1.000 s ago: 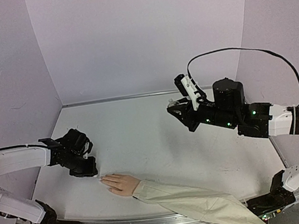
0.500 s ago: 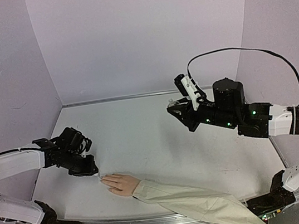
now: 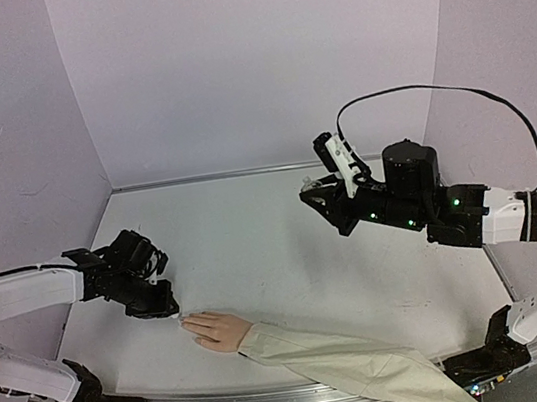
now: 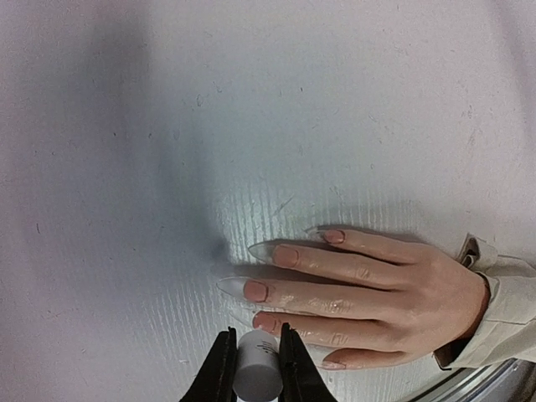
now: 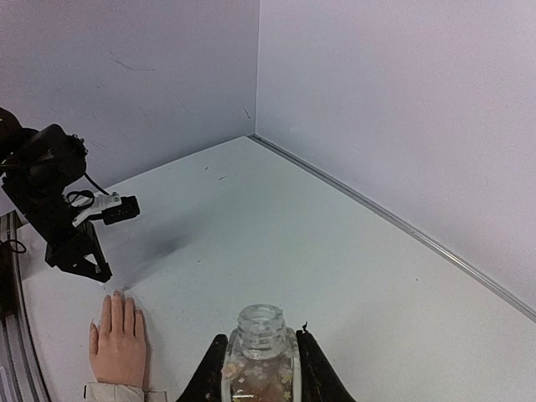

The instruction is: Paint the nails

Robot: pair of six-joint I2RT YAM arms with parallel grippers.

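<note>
Nails (image 3: 184, 321) are too small to make out from above. They tip the mannequin hand (image 3: 217, 330), which lies flat on the table (image 3: 256, 253) just ahead of and below the left claw (image 3: 160, 304), with its beige sleeve (image 3: 355, 370) trailing away from that claw. The right claw (image 3: 316, 194) hangs well apart, high over the table's middle. This view does not show how either claw's jaws stand.

From the left wrist, the left claw (image 4: 257, 373) is clamped on a white cap (image 4: 257, 378), presumably the brush handle; no brush tip shows. The nails (image 4: 285, 255) lie directly ahead of it, the nearest one (image 4: 266, 321) just beside the cap. They are long, pointed and glossy.

From the right wrist, the right claw (image 5: 260, 373) is closed around an uncapped bottle (image 5: 260, 352), held upright. The mannequin hand (image 5: 117, 339) lies far off to its left, under the left claw (image 5: 79, 251).

I judge the nails stiff, smooth and slippery, and fixed to a light hand that may slide if pushed. They need no grasp, only light brush strokes. If steadying is needed, the wrist or sleeve seems the place to hold.
</note>
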